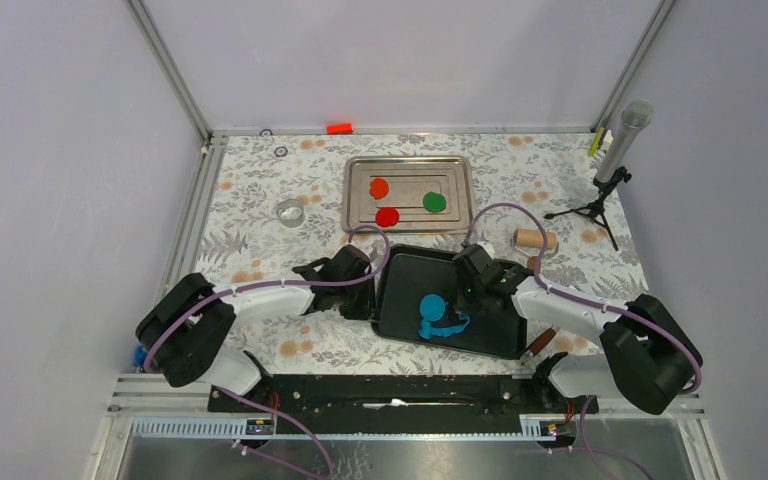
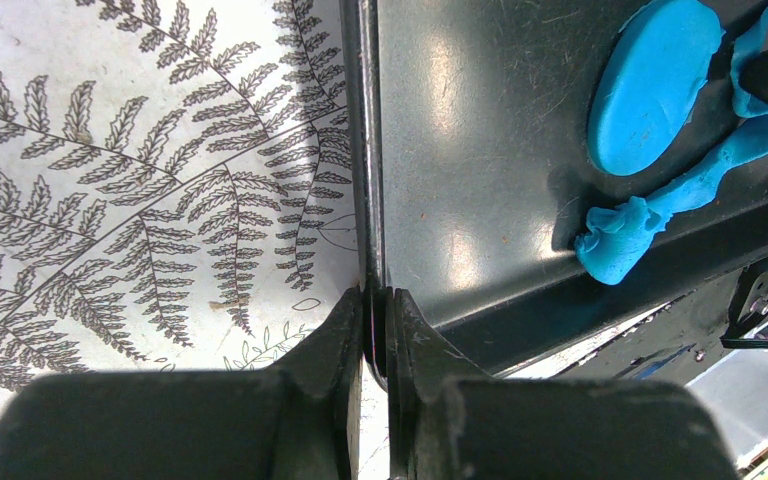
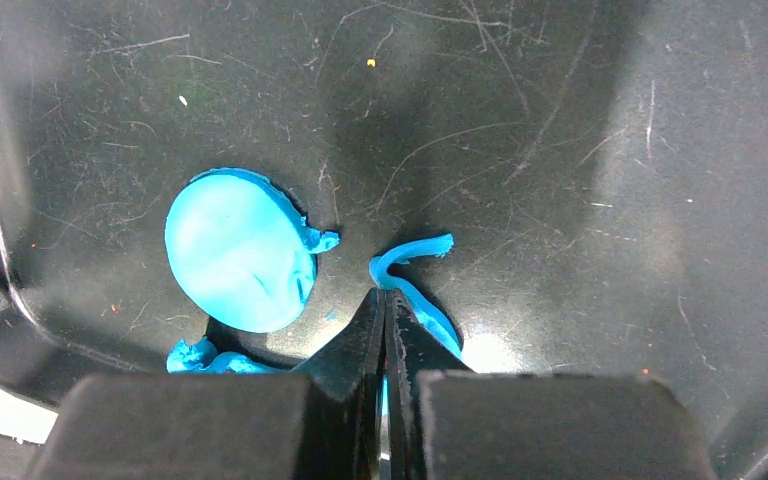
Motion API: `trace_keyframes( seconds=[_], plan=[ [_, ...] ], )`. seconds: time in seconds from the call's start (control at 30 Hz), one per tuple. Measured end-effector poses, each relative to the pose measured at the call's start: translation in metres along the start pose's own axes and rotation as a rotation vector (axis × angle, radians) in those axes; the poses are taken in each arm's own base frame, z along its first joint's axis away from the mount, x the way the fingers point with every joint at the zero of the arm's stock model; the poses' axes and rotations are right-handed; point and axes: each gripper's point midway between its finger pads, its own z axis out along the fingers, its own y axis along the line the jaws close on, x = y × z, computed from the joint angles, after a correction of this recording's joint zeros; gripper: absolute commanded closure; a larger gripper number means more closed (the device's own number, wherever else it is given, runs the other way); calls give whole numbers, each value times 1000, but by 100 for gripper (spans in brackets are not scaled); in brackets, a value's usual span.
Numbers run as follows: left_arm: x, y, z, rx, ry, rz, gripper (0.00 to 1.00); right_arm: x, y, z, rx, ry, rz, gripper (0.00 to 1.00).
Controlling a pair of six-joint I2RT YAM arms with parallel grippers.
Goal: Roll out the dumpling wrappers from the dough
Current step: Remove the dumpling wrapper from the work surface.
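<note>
The right gripper (image 3: 385,295) has its jaws pressed fully together, tips down on the black tray (image 3: 560,150) and touching the blue scrap (image 3: 410,250); whether a bit of that strip is nipped between the fingers cannot be told. The scrap's thin free end lies just ahead of the tips and a little to their right. From there it hooks back to the tips and runs under the right-hand finger, and a ragged lump of it shows again low on the gripper's left. Its long axis thus runs crosswise beneath the gripper. The blue disc (image 3: 238,250) lies flat just left of the tips and apart from them. A small nub on its edge points toward the fingers, and the scrap's lump sits at its near edge. The left gripper (image 2: 375,295) is clamped on the tray's rim, one finger outside and one inside, with the disc and scrap well ahead to its right. Farther beyond both grippers, a steel pan (image 1: 355,190) holds orange, red and green discs (image 1: 388,216)
</note>
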Motion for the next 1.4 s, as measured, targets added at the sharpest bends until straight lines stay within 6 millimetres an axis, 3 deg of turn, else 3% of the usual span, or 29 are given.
trace_keyframes(
  seconds=[0.4,0.7,1.4],
  plan=[
    [0,0,0,0,1,1,100,2,6,0,-37,7,6,100],
    [0,0,0,0,1,1,100,-22,18,-17,-81,-83,18,100],
    [0,0,0,0,1,1,100,0,15,9,-59,23,9,100]
  ],
)
